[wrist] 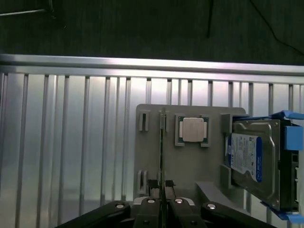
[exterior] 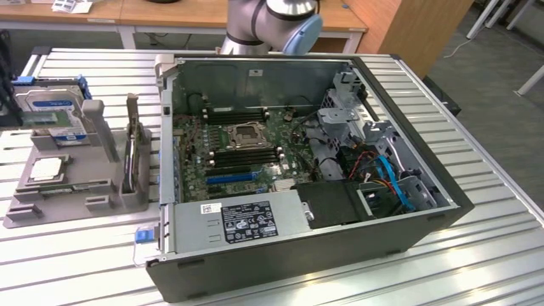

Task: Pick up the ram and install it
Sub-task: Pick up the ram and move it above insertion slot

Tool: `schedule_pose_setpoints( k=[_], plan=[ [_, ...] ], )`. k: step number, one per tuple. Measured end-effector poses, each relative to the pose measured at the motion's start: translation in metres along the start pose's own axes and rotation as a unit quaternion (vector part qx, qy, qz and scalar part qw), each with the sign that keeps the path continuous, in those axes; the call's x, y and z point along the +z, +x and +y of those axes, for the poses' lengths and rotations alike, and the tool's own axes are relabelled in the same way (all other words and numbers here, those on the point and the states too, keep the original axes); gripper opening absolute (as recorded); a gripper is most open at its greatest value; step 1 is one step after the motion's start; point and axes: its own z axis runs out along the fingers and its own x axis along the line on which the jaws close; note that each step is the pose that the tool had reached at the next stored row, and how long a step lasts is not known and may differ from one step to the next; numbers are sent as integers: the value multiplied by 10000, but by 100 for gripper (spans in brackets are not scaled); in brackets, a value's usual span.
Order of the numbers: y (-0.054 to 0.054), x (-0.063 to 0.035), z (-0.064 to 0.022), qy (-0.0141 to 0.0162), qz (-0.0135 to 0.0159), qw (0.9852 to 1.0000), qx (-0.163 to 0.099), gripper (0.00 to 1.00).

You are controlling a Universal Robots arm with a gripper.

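Above a grey tray (wrist: 209,161) on a slatted metal table (wrist: 71,142), the robot's gripper (wrist: 162,187) hangs with its jaws closed together and the ram held between them. The ram (wrist: 162,142) is lifted above the tray, directly in line with the fingertips. A square silver processor chip (wrist: 192,129) sits on the tray, and a hard drive (wrist: 249,159) leans further along.

From the exterior view the ram (exterior: 130,150) is well apart from the open computer case (exterior: 383,217), on that view's left.

To keep hold of it, I judge the jaws must stay closed. They should carry the thin board to the case and come down square to a memory slot (a skewed grip could jam it in the slot).

The ram is seen edge-on from the wrist, so its chips and notch cannot be made out. Its near end is hidden behind the fingers. Which memory slots in the case are free is hard to tell.
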Motion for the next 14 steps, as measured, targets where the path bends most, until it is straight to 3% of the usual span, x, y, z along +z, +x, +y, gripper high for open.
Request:
schedule_pose_setpoints(
  k=[5,9,14],
  plan=[
    [-197,-18,-2,48,0,10000,0,14],
    [-200,-25,-15,47,1,10000,0,14],
    [-182,-34,-201,39,1,10000,0,14]
  ],
)
